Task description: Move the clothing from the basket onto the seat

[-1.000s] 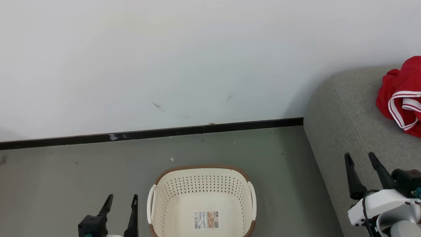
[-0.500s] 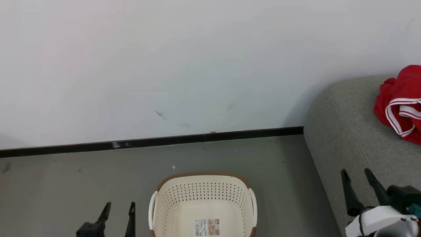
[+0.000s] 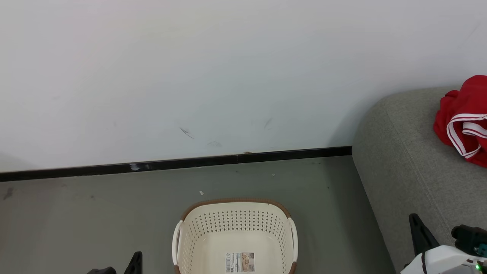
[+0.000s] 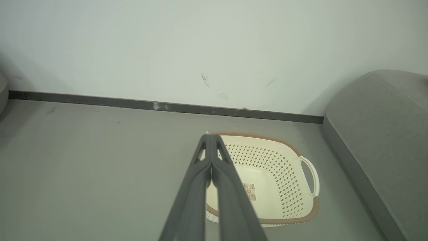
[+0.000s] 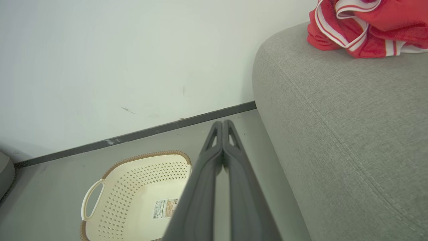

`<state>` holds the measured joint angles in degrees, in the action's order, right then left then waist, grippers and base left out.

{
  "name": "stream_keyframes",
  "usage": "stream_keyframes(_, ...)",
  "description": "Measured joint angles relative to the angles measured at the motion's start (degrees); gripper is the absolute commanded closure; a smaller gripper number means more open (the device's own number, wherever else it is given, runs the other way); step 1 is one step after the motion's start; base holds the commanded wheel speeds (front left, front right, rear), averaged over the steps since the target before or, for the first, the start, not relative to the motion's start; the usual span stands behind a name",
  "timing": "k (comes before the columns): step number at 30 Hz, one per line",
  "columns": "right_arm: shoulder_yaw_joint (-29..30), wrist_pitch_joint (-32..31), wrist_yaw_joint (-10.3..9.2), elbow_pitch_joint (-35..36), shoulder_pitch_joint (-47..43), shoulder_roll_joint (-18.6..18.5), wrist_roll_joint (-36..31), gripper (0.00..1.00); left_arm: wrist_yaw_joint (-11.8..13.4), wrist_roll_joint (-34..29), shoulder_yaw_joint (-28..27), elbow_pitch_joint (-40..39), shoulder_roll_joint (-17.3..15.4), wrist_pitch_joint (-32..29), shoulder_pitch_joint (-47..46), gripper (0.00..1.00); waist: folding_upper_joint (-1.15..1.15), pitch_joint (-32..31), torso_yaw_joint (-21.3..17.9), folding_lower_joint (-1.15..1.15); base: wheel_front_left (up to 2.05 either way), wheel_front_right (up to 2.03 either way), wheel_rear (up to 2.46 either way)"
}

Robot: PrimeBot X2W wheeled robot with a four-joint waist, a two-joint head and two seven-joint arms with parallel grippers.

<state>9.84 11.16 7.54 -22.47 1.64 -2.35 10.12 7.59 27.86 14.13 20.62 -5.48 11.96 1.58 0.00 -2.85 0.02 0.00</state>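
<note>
The cream basket (image 3: 236,224) stands on the floor at the bottom middle, holding nothing but a label on its bottom; it also shows as the basket (image 4: 267,160) and the basket (image 5: 140,177). Red clothing (image 3: 462,121) with white stripes lies bunched on the grey seat (image 3: 403,160) at the right, also seen as clothing (image 5: 367,26) on the seat (image 5: 334,117). My left gripper (image 3: 136,259) sits low, left of the basket, and my left gripper (image 4: 210,137) has its fingers pressed together, holding nothing. My right gripper (image 3: 415,221) is over the seat's near edge; my right gripper (image 5: 222,123) is shut and holds nothing.
A white wall (image 3: 228,76) with a dark baseboard (image 3: 171,164) runs behind the basket. Grey floor (image 3: 95,213) surrounds it. The seat's rounded side (image 4: 384,117) rises just right of the basket. Another grey rounded edge (image 5: 5,170) shows at the far left.
Both grippers have closed from open to shut and dropped toward the bottom edge of the head view. The head camera tilted up slightly at first. Basket and clothing stay put.
</note>
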Motion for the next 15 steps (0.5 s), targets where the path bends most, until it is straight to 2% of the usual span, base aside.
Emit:
stream_keyframes(9, 1.0, -3.4, 0.0, -0.7, 1.3, 0.0, 7.9, 1.0, -1.3, 7.1, -1.8, -0.1, 0.3, -1.9, -0.1, 1.0, 0.0, 0.3, -0.1, 0.03, 0.0, 0.0, 0.0)
stream_keyframes(15, 1.9, -5.4, 0.0, -0.8, 1.8, 0.0, 12.8, 1.0, -2.2, 11.1, -3.2, -0.3, 0.4, -3.4, -0.4, 1.0, 0.0, 0.4, -0.1, 0.24, 0.0, 0.0, 0.0)
